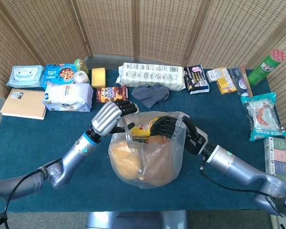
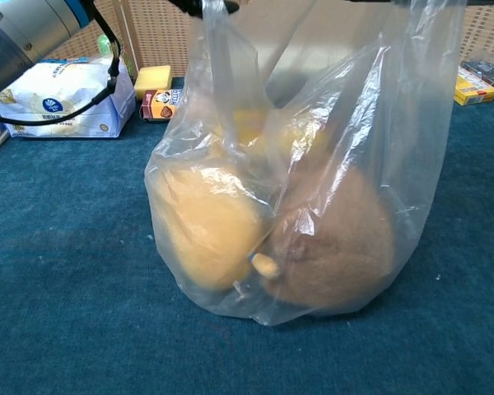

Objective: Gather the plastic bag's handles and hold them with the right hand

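A clear plastic bag [image 1: 145, 160] stands mid-table with pale round buns, a brown lump and a yellow packet inside. In the chest view the bag [image 2: 296, 230] fills the middle of the frame. My left hand [image 1: 110, 117] is at the bag's upper left and grips the left handle [image 1: 129, 128]. That left handle [image 2: 218, 74] is drawn up as a taut strip to the top edge. My right hand [image 1: 169, 128] is over the bag's mouth, fingers curled in the right handle [image 1: 185, 125]. The two hands are close together, a short gap apart.
Along the back of the blue table [image 1: 47, 143] lie a white tissue pack [image 1: 66, 97], a notebook [image 1: 21, 103], a cookie box [image 1: 111, 93], a grey cloth [image 1: 150, 94] and a roll pack [image 1: 152, 75]. Snack packets [image 1: 262, 116] sit at the right.
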Available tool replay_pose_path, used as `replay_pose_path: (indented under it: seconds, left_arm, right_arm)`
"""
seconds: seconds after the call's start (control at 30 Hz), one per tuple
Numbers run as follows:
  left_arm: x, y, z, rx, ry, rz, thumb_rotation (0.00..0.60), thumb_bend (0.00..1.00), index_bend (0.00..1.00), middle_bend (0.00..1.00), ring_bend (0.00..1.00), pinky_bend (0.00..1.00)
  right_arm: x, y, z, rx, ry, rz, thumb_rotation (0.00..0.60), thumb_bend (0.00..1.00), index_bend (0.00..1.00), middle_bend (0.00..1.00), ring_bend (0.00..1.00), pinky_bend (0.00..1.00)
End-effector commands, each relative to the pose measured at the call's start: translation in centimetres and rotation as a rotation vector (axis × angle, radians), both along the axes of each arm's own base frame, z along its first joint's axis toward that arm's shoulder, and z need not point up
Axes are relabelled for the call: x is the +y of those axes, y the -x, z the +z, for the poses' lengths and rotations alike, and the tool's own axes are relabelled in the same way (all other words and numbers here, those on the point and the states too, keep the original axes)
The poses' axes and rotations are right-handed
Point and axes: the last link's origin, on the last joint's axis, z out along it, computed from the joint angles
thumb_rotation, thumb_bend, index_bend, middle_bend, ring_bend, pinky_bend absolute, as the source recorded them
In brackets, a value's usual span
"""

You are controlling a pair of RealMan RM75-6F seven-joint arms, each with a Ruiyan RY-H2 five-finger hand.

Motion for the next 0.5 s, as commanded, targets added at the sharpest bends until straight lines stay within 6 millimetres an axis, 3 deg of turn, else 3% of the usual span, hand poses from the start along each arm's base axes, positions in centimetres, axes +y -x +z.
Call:
replay_pose_path:
  seconds: [0.03,0.33,0.43,0.5]
  left_arm:
    - [0.1,-0.2,0.8,-0.047,-0.017,0.0,0.6,0.27,0.5,0.52,0.5,0.51]
    - [0.3,-1.6,2.3,-0.11,-0.075,-0.038,0.6,0.27,0.51,0.52,0.47,0.5]
    - [0.3,-2.1,2.8,-0.102,-0.092,-0.053,0.6,0.26,0.5,0.44,0.33,0.45]
    - [0.4,-2.5,3.1,-0.098,-0.103,-0.059,0.6,0.24,0.47,0.33,0.22,0.34]
  right_arm:
    - [-0.1,0.1,0.0,0.004,0.001,-0.007,0.175,0.2,0.33,0.36,0.28,0.2]
    - [-0.1,0.1,-0.5,0.015,-0.004,-0.006,0.177,0.2,0.33,0.36,0.28,0.19]
    - [-0.1,0.0,-0.6,0.018,-0.002,-0.002,0.178,0.2,0.33,0.36,0.28,0.18]
    - [-0.1,0.1,-0.6,0.022,0.001,-0.001,0.177,0.2,0.33,0.36,0.28,0.18]
